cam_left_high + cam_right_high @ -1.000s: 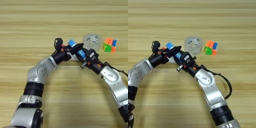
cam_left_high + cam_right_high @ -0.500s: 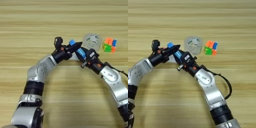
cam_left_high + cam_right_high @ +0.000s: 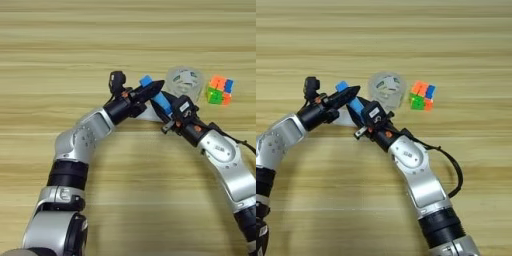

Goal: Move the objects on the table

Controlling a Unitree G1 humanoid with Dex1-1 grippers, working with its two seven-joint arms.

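A blue tube (image 3: 159, 101) is held tilted just above the table (image 3: 60, 45), its upper end pointing to the upper left. My right gripper (image 3: 170, 118) is shut on its lower end. My left gripper (image 3: 151, 90) reaches in from the left and lies across the tube's upper part, touching it. A white piece (image 3: 149, 114) shows just below the two grippers; whether it is the tube's end or a separate bar is hidden. The multicoloured puzzle cube (image 3: 220, 90) rests on the table to the right, apart from both grippers.
A clear round container (image 3: 186, 82) stands just beyond the right gripper, between the tube and the puzzle cube. Both forearms meet at the middle of the table.
The left gripper has risen a little and partly closed. The right arm, the container and the puzzle cube have stayed put.
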